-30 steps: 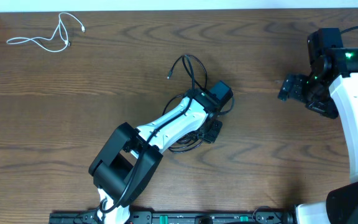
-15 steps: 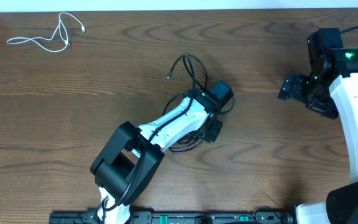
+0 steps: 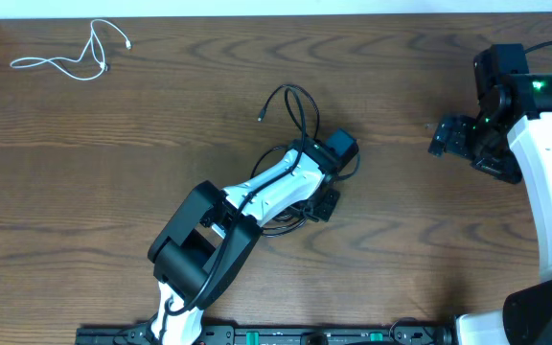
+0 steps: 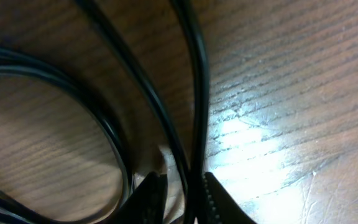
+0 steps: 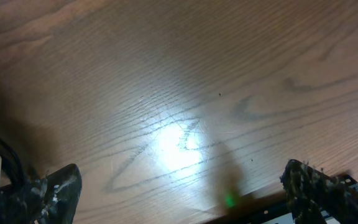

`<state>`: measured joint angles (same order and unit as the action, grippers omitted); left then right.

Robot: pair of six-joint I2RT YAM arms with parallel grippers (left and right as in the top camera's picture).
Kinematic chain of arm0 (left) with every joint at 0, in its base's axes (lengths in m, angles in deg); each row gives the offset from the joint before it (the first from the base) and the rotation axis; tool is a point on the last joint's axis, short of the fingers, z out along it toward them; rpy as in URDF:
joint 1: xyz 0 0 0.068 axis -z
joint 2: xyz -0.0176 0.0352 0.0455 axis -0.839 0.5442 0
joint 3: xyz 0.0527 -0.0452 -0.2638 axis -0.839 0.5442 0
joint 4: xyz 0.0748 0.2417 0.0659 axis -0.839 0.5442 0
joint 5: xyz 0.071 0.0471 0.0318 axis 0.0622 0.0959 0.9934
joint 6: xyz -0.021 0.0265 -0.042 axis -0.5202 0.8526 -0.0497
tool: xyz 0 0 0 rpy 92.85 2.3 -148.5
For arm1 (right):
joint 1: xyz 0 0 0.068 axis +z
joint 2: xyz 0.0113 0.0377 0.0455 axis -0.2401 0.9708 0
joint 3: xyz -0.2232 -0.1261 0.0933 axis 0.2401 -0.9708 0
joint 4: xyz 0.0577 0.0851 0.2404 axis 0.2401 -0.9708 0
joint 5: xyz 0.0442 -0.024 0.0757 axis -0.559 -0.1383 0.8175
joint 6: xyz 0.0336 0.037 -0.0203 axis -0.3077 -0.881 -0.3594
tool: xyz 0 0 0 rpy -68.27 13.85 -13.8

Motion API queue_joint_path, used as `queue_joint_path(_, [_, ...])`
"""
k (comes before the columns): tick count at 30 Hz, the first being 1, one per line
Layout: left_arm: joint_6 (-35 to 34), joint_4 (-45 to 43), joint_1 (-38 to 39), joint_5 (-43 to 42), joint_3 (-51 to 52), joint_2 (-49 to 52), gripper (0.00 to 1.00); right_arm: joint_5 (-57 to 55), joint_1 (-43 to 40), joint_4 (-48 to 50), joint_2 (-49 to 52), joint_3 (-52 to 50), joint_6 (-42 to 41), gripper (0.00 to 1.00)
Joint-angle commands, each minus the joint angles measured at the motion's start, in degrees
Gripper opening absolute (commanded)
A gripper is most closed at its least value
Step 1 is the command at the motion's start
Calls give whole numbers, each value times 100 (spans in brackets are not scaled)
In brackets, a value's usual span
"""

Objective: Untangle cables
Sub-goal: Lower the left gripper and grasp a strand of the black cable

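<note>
A: Since the earlier frame the left arm's elbow has swung in a bit, and the left gripper (image 4: 184,194) fingers have drawn closer

B: Pinching?

A: Tips narrowed round strands of the black cables (image 4: 194,93) running between them. Clamped or not, can't tell. Right gripper (image 5: 182,190) spread wide, nothing in it

B: Progress?

A: White cable (image 3: 65,59) lies alone, far from both hands, so I'd call that one done. The black ones are still looped together under the left wrist
</note>
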<state>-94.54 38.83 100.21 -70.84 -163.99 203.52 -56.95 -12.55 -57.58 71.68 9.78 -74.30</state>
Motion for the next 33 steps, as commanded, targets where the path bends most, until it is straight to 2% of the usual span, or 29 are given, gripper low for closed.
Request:
queue_joint_path(1, [66,205,-13,111,-138,-214,20,15,26,-2,-11,0,66,99])
queue_joint_path(6, [66,247,-13,111,-153,-527,20,15,26,-9,-11,0,66,99])
queue_joint_path(22, [68,398,-13,109,63,-525,20,15,26,-22,-11,0,66,99])
queue_joint_path(29, [122,396,-13,28,280,-525,32,90,26,4,-11,0,63,99])
queue_joint_path(33, [463,354,-13,-234,284,-525,33,144,26,2,-11,0,66,99])
